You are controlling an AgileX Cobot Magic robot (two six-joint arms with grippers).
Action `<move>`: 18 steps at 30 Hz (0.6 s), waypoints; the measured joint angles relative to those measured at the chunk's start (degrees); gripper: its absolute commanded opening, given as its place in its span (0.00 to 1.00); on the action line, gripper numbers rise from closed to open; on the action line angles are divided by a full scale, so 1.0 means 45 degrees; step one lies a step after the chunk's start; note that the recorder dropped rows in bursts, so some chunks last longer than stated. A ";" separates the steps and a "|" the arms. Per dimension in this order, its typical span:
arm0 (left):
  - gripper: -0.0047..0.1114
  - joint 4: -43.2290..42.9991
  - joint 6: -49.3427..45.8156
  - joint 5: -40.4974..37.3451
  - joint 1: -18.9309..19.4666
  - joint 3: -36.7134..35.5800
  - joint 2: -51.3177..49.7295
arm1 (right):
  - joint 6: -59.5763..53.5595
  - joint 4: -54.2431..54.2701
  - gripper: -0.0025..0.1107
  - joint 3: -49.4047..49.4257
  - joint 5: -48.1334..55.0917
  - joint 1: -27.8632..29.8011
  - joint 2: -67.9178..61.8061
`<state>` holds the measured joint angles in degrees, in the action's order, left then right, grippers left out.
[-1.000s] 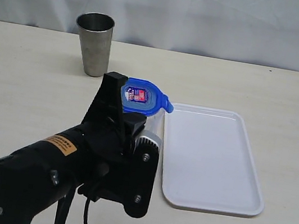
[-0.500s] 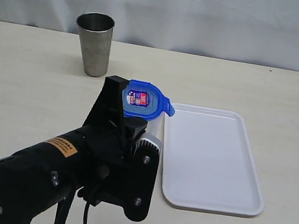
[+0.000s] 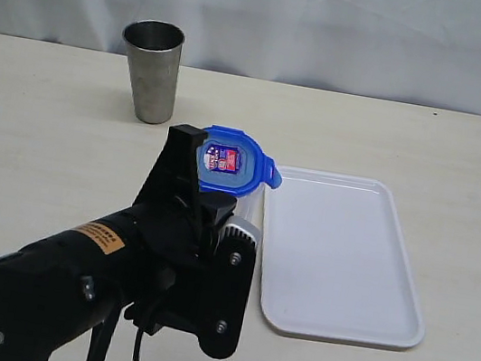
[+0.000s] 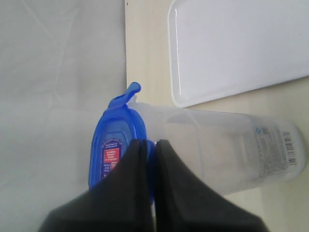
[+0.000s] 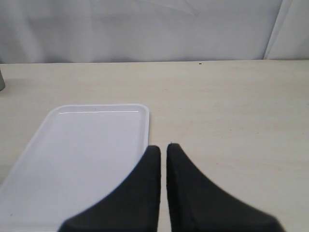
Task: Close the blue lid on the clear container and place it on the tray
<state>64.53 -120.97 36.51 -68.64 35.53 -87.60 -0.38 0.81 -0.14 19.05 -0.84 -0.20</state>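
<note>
Table [image 3: 411,143]: pale, wide.
Left arm [image 3: 69,282]: black, fills exterior view's near-left corner, hides most of clear container.
Tray [image 3: 339,251]: white, flat on table, right of centre.
Steel tumbler [image 3: 152,75]: upright, far left, well apart from tray.
Clear container [image 4: 227,150]: upright, just beside tray's left rim, base over bare table, not on tray.
Blue lid [image 3: 230,162]: on container top, one clip tab sticking out toward tray.
Left gripper [image 4: 150,145]: fingers pinched on lid's edge.
Right gripper [image 5: 163,147]: fingers almost together, nothing between, not above tray.
</note>
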 measured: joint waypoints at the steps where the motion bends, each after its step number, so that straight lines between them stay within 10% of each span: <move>1: 0.04 0.0011 0.0000 0.0025 0.0000 0.0000 0.0000 | 0.0000 0.0000 0.06 0.0000 0.0000 0.0000 0.0000; 18: 0.04 -0.0391 0.0128 0.0249 0.0000 0.0000 0.0000 | 0.0000 0.0000 0.06 0.0000 0.0000 0.0000 0.0000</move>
<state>62.78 -120.39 37.63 -68.64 35.53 -87.60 -0.38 0.81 -0.14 19.05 -0.84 -0.20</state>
